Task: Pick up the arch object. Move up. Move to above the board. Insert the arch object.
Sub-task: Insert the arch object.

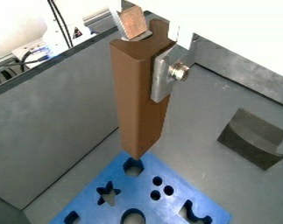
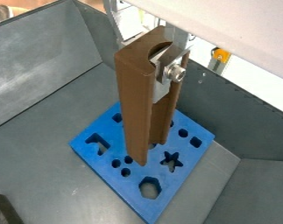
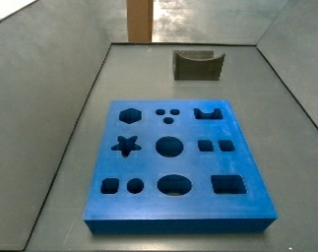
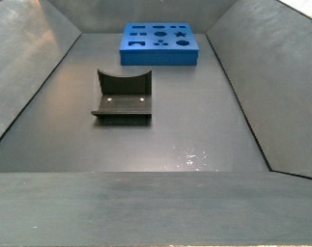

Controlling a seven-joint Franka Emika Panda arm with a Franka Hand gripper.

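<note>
My gripper (image 1: 150, 48) is shut on the arch object (image 1: 137, 96), a tall, slim orange-brown block held upright by its notched top. One silver finger (image 1: 167, 74) presses its side. Both wrist views show this grip (image 2: 153, 57), with the block (image 2: 141, 114) hanging above the blue board (image 2: 131, 178). The board (image 1: 134, 194) lies flat on the grey floor, and the block's lower end is clearly above it, not touching. In a side view only the block's lower part (image 3: 140, 20) shows, high beyond the board (image 3: 188, 207); the gripper is out of that view. The board also shows far back in the other side view (image 4: 158, 58).
The dark fixture (image 3: 197, 64) with a scooped top stands on the floor beyond the board, also seen in a side view (image 4: 122, 96) and a wrist view (image 1: 255, 136). Sloping grey walls enclose the floor on all sides.
</note>
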